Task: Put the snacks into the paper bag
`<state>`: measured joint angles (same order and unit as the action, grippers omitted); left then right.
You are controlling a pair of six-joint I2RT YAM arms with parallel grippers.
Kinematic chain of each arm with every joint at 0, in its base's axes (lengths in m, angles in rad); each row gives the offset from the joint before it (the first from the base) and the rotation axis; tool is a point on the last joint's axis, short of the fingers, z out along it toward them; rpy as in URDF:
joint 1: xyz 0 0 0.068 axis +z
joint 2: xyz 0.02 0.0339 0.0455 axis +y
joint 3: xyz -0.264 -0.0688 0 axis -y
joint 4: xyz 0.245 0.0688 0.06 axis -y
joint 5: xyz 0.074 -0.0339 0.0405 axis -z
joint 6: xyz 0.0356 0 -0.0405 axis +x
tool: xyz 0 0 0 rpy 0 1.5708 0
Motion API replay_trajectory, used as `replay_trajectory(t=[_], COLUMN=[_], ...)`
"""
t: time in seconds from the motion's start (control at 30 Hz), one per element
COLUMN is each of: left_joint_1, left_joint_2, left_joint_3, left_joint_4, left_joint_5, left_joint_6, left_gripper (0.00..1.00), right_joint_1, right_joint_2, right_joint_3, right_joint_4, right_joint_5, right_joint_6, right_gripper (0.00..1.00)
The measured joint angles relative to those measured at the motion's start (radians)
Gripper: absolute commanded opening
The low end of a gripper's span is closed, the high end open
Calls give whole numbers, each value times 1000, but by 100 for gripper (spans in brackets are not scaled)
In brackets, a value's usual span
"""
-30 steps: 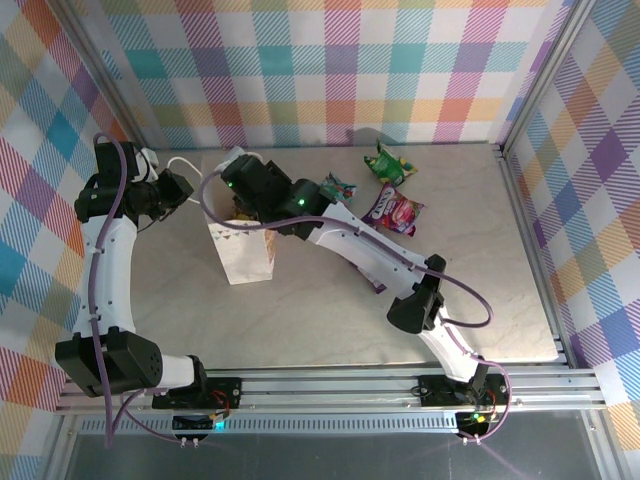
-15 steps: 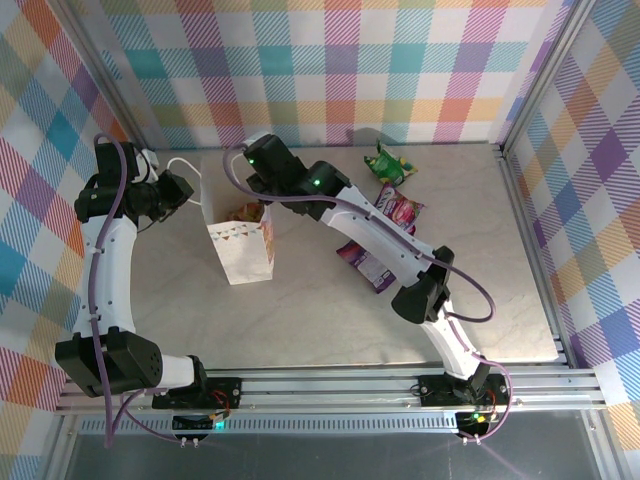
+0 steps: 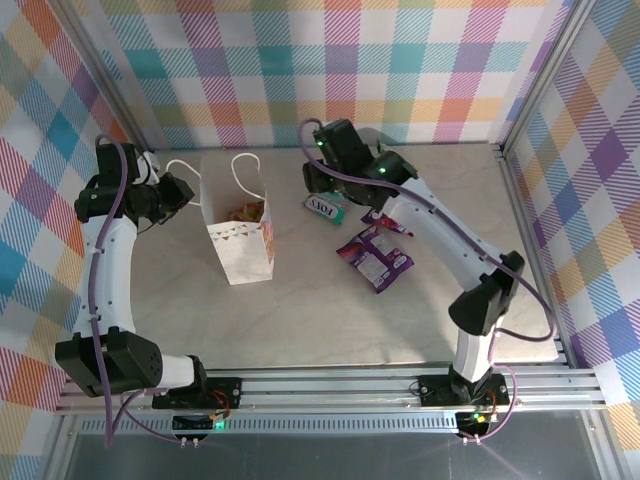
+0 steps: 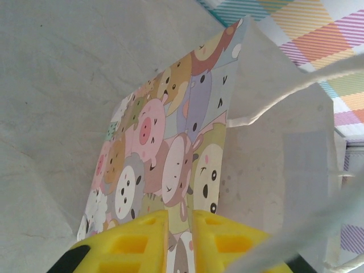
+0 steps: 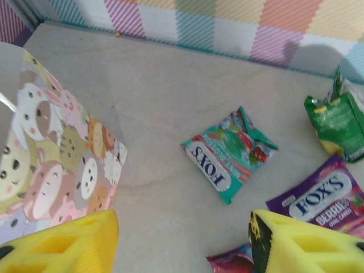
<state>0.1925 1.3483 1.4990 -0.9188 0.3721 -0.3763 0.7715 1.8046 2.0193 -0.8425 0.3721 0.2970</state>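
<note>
Plaid walls [image 3: 300,60] in pastel checks close in a pale marbled tabletop [image 3: 300,320]. We see the left gripper [image 4: 179,222] nearly closed beside the paper bag [image 4: 170,153], holding nothing. We judge that the bag stands upright by itself with its mouth open, so snacks can be dropped in from above. Some packets [image 3: 245,212] already lie inside.

The right gripper [image 5: 182,222] is spread wide and carries nothing. The teal packet [image 5: 229,152] lies just ahead of it, a purple packet [image 5: 318,196] is close on its right, and a green packet [image 5: 335,122] sits farther off that way. The bag stands to its left. We read this as the arm drawing back from the bag, past the loose snacks.

A second ago this gripper was down at the bag's mouth, and half a second ago it was drawing away. Now it has swung across to the loose snacks, and the teal packet shows clear of the arm. The left gripper and the bag have not shifted
</note>
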Motion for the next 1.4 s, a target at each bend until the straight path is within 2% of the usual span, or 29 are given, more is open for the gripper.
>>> replay_trajectory(t=[0.23,0.43,0.6,0.83,1.13,1.4], left_joint_1=[0,0,0,0,0,0], left_joint_2=[-13,-34,-37,-44,-68,-71], left_joint_3=[0,0,0,-6,-6,-21], left_joint_4=[-24,-37,-55,-55,-54,-47], left_joint_5=[-7,-8,-11,-16,-21,-39], left_joint_6=[8,25,33,27,-5,-21], left_gripper=[19,20,21,21,21,21], right_joint_1=[-147,-238,-299,-455,-617,-687], right_joint_2=[-193,-298,-402,-534,-555,-462], right_joint_3=[-332,-488,-632,-829,-971,-1020], right_joint_4=[72,109,157,201,285,390], right_joint_5=[-113,-148,-211,-299,-416,-496], right_joint_6=[134,193,238,273,277,288], right_gripper=[64,66,72,78,83,84])
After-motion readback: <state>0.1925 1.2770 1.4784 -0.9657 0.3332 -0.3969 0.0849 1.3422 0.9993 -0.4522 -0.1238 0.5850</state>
